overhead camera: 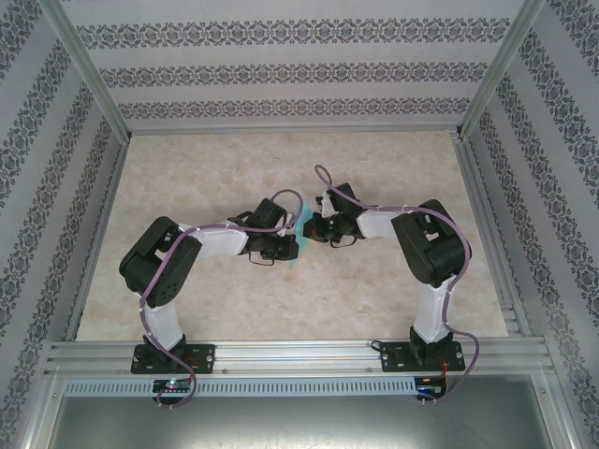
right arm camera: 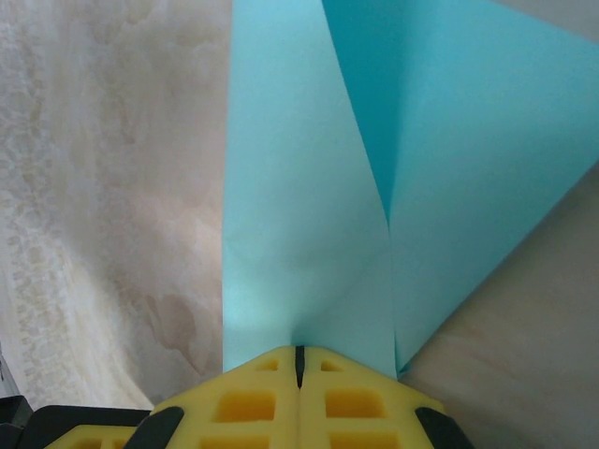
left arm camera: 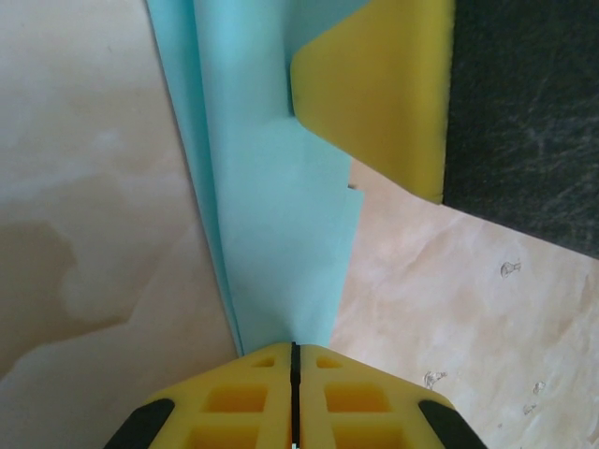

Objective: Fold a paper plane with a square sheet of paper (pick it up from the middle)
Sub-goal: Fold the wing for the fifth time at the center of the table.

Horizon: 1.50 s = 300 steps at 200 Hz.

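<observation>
On the left, the left arm bends in from 8 o'clock toward the middle of the table. At its tip is the left gripper. Its two yellow jaws are closing on the bottom edge of the paper. From this gripper's own camera, the blue paper goes up from 6 o'clock to 12 o'clock, with long folds running along it. At 1 o'clock a yellow jaw of the right gripper is over the paper. Just past that, at 2 o'clock, there is a dark thing, and I cannot tell what it is. From the camera on top, the paper is near the middle of the table, between the two grippers. The left one is at its 9 o'clock and the right one is at its 3 o'clock. The right gripper has its yellow jaws pressed together, pinching another edge of the paper. From its camera the paper spreads up from 6 o'clock toward 12 and 2 o'clock, all blue, with one sharp fold down the middle. The right arm bends in from 4 o'clock
</observation>
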{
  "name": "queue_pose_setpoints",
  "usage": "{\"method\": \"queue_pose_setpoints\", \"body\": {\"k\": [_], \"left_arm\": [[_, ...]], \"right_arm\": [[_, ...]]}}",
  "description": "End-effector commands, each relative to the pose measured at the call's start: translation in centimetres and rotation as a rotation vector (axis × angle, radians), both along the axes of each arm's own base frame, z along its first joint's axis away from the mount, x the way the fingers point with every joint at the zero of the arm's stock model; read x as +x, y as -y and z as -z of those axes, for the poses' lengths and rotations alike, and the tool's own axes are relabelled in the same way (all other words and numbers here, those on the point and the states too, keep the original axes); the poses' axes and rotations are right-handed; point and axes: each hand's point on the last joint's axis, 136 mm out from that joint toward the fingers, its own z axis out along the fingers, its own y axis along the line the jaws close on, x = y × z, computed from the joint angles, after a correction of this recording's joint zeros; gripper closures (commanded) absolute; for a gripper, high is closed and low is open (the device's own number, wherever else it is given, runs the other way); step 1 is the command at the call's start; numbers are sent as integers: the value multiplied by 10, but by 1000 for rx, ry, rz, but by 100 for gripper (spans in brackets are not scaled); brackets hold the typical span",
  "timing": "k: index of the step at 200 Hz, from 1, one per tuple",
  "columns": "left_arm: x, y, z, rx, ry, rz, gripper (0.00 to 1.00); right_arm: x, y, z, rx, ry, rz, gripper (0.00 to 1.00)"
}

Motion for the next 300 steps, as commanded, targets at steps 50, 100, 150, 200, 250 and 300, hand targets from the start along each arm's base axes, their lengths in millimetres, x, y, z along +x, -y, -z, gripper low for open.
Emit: {"method": "queue_pose_setpoints", "body": {"k": [50, 100, 150, 200, 250, 300], "left_arm": [[-8, -38, 47, 199, 22, 27, 92], [-17, -51, 59, 256, 21, 47, 93], [-24, -54, 66, 256, 8, 52, 93], [-27, -58, 68, 273, 4, 61, 93], [-31, -61, 69, 287, -5, 72, 93], [-38, -66, 70, 304, -21, 89, 93]], "right_arm": [[-13, 3, -20, 67, -70, 54, 98], [0, -9, -44, 151, -49, 105, 97], [14, -22, -36, 196, -73, 126, 97], [23, -27, -23, 170, -92, 127, 97], [30, -17, 4, 60, -102, 132, 97], [40, -2, 23, -41, -98, 141, 97]]}}
